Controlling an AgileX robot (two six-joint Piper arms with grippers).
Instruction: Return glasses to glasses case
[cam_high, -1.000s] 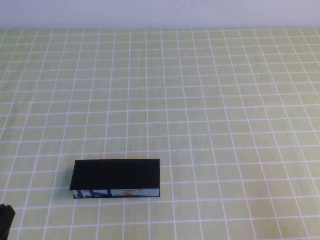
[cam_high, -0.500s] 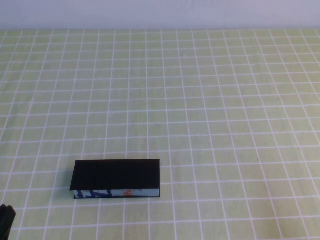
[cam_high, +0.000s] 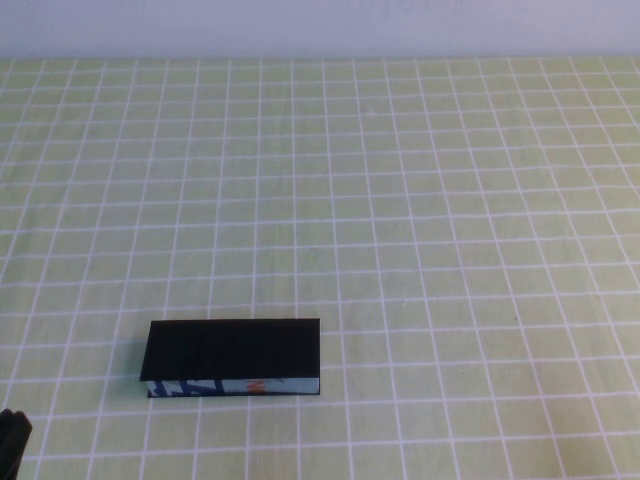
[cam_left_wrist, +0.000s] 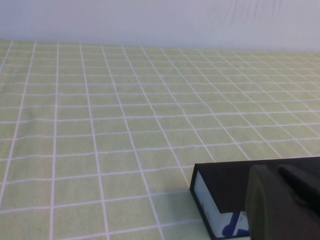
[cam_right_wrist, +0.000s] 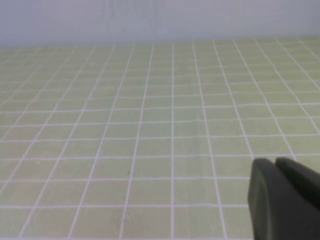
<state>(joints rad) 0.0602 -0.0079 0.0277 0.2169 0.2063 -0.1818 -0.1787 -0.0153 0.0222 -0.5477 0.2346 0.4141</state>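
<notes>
The glasses case (cam_high: 232, 352) is a black box lying closed on the checked cloth at the near left, its blue, white and orange printed front edge facing me. It also shows in the left wrist view (cam_left_wrist: 218, 189). The glasses are not in any view. My left gripper (cam_high: 9, 438) sits at the near left corner of the table, to the near left of the case and apart from it; in the left wrist view (cam_left_wrist: 276, 174) its fingers are together and empty. My right gripper (cam_right_wrist: 274, 165) is outside the high view, shut and empty over bare cloth.
A yellow-green cloth with a white grid (cam_high: 420, 220) covers the whole table. A pale wall (cam_high: 320, 25) runs along the far edge.
</notes>
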